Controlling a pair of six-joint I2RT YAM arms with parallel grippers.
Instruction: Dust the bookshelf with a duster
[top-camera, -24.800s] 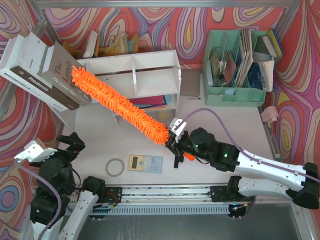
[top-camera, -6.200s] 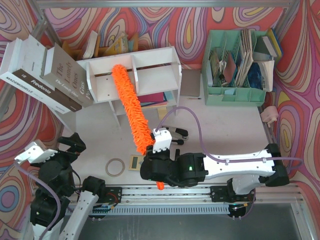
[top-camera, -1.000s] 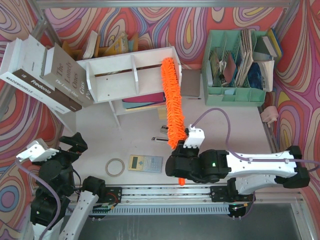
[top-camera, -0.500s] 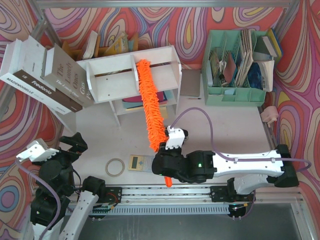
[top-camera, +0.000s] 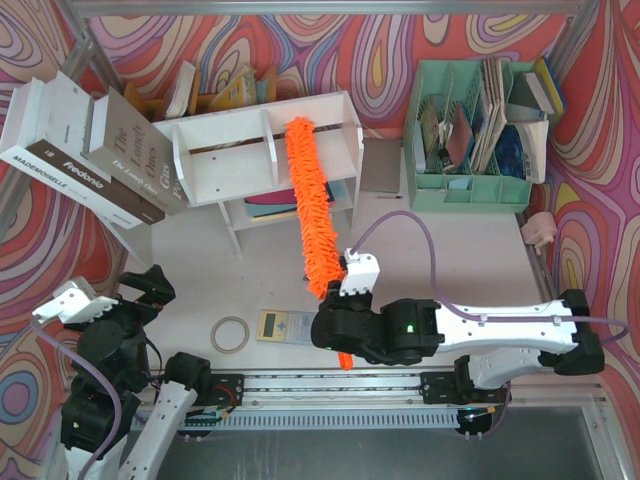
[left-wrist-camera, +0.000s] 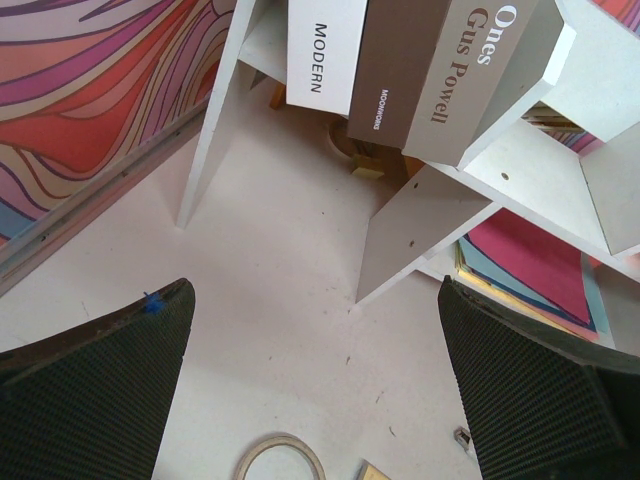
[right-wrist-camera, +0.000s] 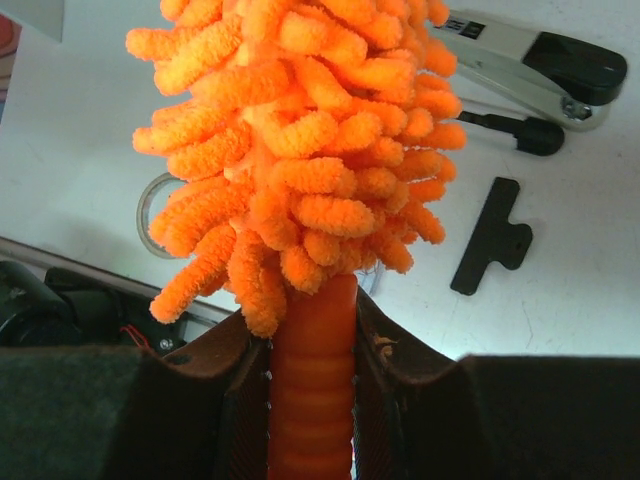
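The duster (top-camera: 312, 210) lies lengthwise across the flat top of the bookshelf (top-camera: 225, 160). Its tip is near the back edge, just right of the middle divider fin, and its head runs forward past the front edge and out over the desk (top-camera: 450, 250). The right arm's fingers (right-wrist-camera: 400, 360) are pressed onto the duster's ribbed orange handle just below the fluff, and the handle's butt pokes out near the arm's underside in the overhead view.

The job looks to be mid-sweep. The head covers only a strip of the right-hand bay of the top. Nothing shows which parts are already wiped, since no dust is visible either way. The lower tiers, where red and blue folders lie, appear untouched by the head at this moment and likely remain to be done.

The duster is bright orange and thick with plump microfibre noodles. It looks full and clean, and is roughly as long as the shelf is wide.

The left arm's fingers (left-wrist-camera: 100, 390) are spread wide and empty, parked at the near left corner facing the shelf's side.

Leaning books (top-camera: 110, 140) rest against the shelf's left end. A tape ring (top-camera: 231, 334) and a calculator (top-camera: 291, 327) lie on the desk near the arms, a stapler (right-wrist-camera: 540, 65) and a black clip (right-wrist-camera: 492, 237) lie under the duster, and a mint-green organizer (top-camera: 470, 130) stands at the far right.
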